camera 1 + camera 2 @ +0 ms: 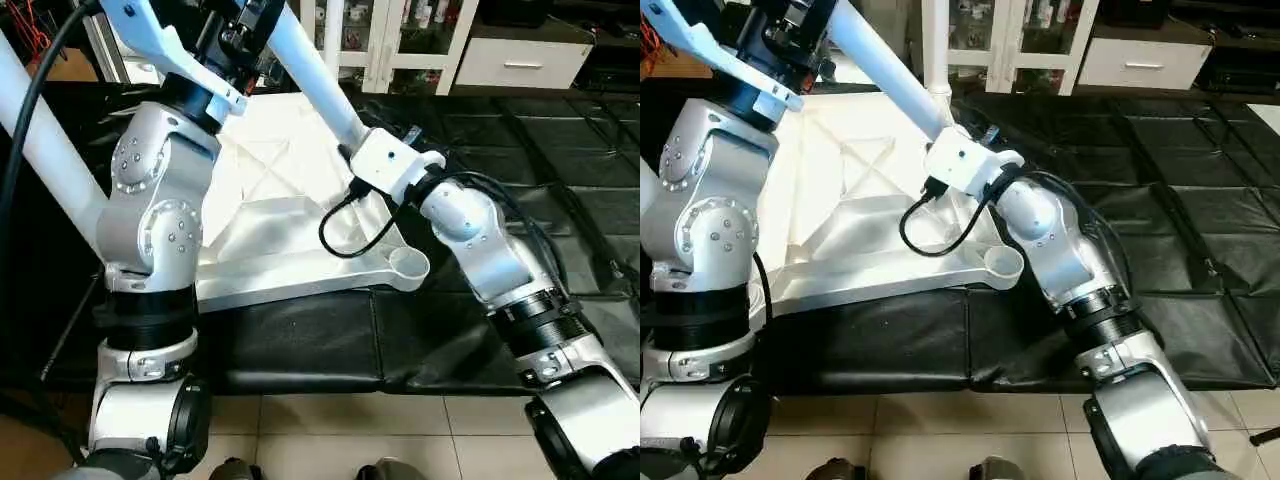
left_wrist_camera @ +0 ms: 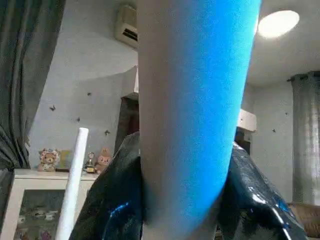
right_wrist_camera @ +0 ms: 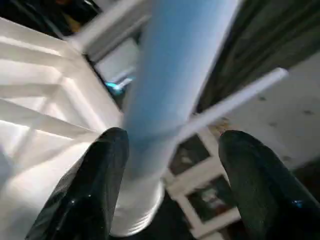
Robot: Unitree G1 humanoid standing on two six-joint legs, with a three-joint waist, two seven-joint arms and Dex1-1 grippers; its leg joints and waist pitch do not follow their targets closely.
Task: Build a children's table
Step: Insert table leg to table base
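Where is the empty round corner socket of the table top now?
In the left eye view the empty corner socket lies at the table top's near right corner, just below the robot's right wrist, above the black mat.

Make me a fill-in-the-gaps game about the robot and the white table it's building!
1. The table top lies with its ribbed underside facing ____.
2. The round socket at the corner nearest the robot has ____ leg in it.
3. The mat under the table top is coloured ____.
4. In the left wrist view, the left gripper's fingers sit on either side of a white ____.

Missing words: up; no; black; leg
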